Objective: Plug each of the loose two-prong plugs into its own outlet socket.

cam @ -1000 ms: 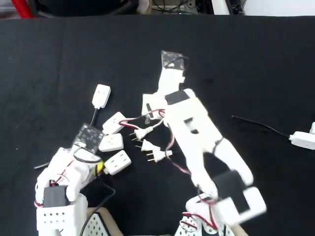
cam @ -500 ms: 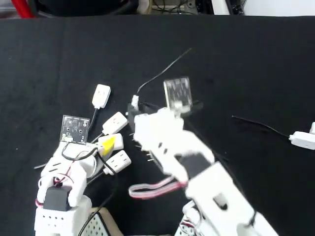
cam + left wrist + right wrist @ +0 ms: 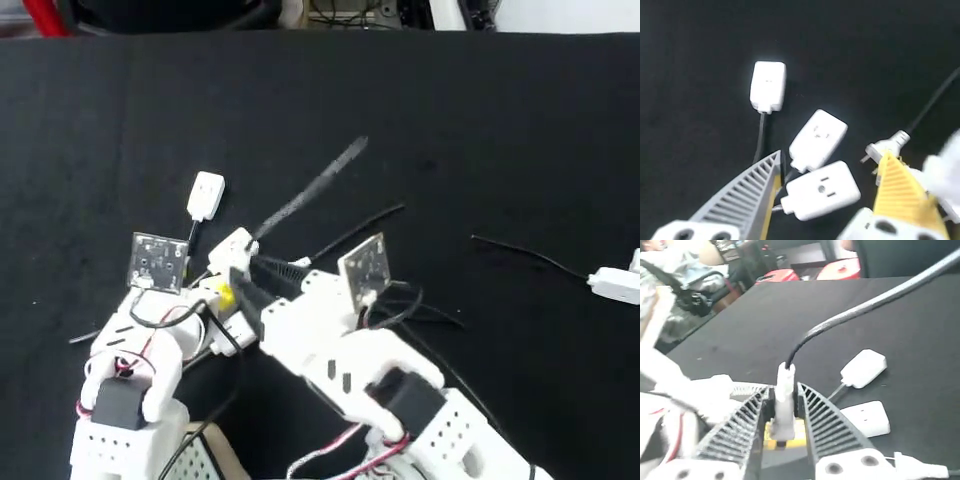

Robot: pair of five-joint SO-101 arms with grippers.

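The biggest risk, as I judge it, is crowding. The right tool (image 3: 783,392) is pinching a white plug (image 3: 786,377) upright between its 2 ribbed fingers. Just behind that pinch sits the yellow finger (image 3: 900,185) of the left tool (image 3: 830,157), so a small sideways drift could knock the 2 arms together and twist the plug in the grip. The left tool is spread wide and holds nothing. The nearest socket (image 3: 822,190) lies between its fingers, loose on the tabletop (image 3: 500,120), so a push from prongs that miss the slots would likely slide it away instead of seating. The prongs are hidden under the right tool's fingers in its own view, so their alignment cannot be checked there. The black cable (image 3: 865,305) arches up and away from the plug, and its stiffness could lever the plug off line. There are no real containers here, only the sockets as receptacles. Beyond the left tool's fingertips lie the middle socket (image 3: 817,132) and, farther on, the far socket (image 3: 768,86). All 3 show bare slots with nothing plugged in. A second plug (image 3: 920,471) lies loose just beside the right tool's base.
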